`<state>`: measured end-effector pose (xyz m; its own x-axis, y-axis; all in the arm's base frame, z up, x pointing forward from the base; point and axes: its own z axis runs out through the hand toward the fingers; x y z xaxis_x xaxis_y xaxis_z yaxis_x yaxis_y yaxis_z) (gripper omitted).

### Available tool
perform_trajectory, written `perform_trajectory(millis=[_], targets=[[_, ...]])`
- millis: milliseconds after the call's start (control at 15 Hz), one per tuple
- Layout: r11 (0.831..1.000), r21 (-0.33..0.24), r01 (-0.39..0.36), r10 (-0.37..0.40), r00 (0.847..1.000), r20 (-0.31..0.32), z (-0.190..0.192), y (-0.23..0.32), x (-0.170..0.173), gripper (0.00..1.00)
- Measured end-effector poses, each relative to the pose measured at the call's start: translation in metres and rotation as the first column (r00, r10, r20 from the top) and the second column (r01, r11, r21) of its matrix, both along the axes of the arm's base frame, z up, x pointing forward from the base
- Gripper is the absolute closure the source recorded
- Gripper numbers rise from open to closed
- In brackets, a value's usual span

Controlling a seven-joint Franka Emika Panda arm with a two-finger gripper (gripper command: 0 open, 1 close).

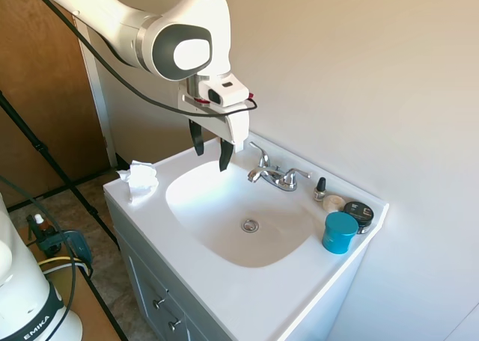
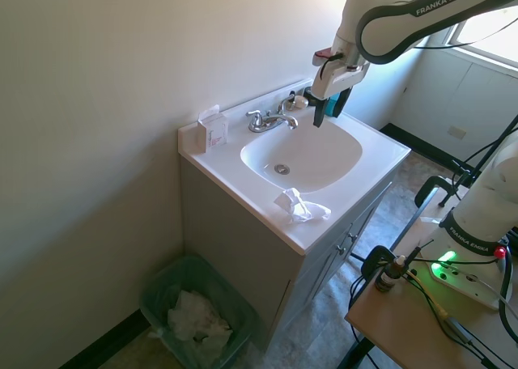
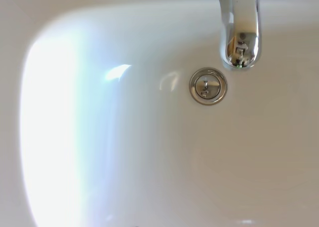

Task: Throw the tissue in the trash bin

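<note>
**Tissue on the vanity corner, gripper raised over the basin**

A small bathroom is shown, with pale walls and a wooden door at the side in the first exterior view. A white vanity worktop is set against the wall, with an oval sink moulded into it and a round chrome drain at the bottom of the basin. A chrome faucet is mounted at the back edge; its spout is seen from close by in the wrist view, just beside the drain. Next to the faucet, at one back corner, a small dark bottle, a flat round tin and a blue cup are grouped together. At the other back corner a small white box with pink marks is stood upright. On the floor beside the cabinet, a green trash bin is placed against the wall, with crumpled white paper already inside.

The tissue is found on the front corner of the worktop, just beside the basin rim and well apart from the bin. It is seen as a small crumpled lump of thin white paper, with wrinkled folds and a peak sticking up.

The gripper is held above the open basin, in front of the faucet, pointing down. The fingers are spread apart and nothing is held between them.
</note>
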<state>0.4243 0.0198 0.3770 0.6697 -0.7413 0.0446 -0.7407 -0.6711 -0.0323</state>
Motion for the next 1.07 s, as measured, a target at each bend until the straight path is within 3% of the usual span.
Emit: perform_trajectory(millis=[267,533,800,1067], targets=[[0.999,-0.001,-0.046,0.046,0.999,0.002,0.000,0.010,0.001,0.00],[0.990,0.018,-0.137,0.136,0.990,0.022,-0.005,0.071,-0.004,0.00],[0.980,0.028,-0.196,0.196,0.981,0.014,-0.026,0.138,-0.020,0.00],[0.978,0.026,-0.208,0.209,0.978,-0.027,-0.060,0.168,-0.039,0.00]])
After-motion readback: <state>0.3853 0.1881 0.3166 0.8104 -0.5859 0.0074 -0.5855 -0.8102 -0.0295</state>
